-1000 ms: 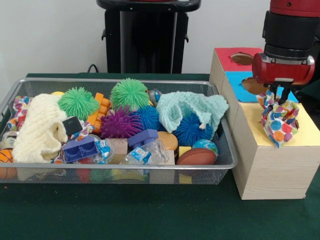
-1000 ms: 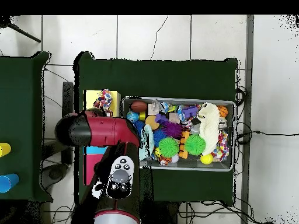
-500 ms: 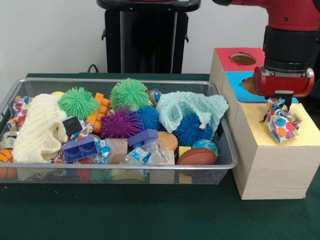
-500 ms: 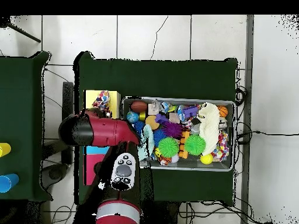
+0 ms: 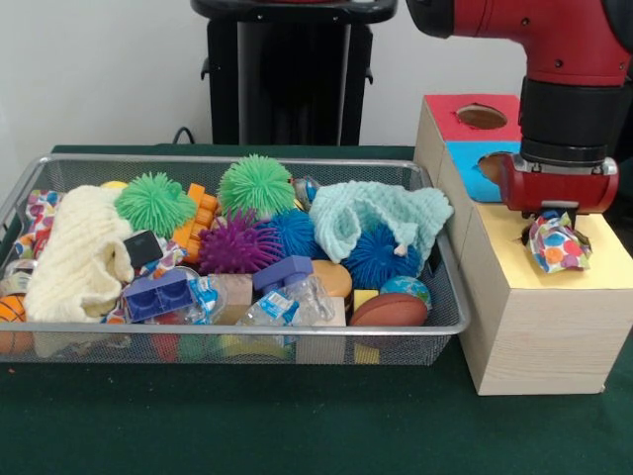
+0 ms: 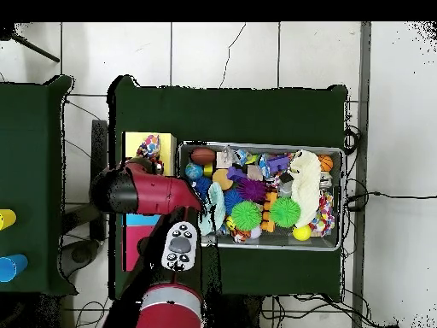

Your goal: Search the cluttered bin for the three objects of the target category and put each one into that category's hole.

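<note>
Green-clothed tabletop [image 5: 247, 426] carried wire bin [image 5: 237, 341] and sorting box [image 5: 534, 327] just beside it. Polka-dot cloth [image 5: 556, 245] sat bunched on the box's yellow section [image 5: 608, 262], over or partly in its hole; hole itself hidden. End effector [image 5: 556, 213] hung right above cloth, fingertips just visible under red wrist housing; could not tell open or closed. Risk judged: cloth snagged on hole rim, or lifted back out if fabric caught on fingers. Cream cloth [image 5: 74, 257] and mint cloth [image 5: 381, 218] lay in bin.
</note>
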### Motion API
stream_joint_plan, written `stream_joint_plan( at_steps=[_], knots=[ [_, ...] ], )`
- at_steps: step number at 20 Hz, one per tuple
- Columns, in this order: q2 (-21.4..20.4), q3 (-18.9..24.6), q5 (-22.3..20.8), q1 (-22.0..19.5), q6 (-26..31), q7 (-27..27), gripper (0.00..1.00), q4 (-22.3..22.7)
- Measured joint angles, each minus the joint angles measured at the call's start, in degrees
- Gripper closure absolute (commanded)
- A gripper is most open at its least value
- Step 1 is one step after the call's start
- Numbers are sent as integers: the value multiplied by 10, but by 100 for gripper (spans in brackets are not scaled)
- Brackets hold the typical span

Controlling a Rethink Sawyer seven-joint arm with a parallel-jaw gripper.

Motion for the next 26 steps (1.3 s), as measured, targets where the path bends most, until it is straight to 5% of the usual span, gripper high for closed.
stream_joint_plan(
  at_steps=[12, 13, 26],
  knots=[
    [19, -5, 26, 11, -40, 0, 100, -2],
    [21, -15, 35, 21, -43, 0, 0, -2],
    [41, -69, 66, 65, -44, 0, 0, -18]
  ],
)
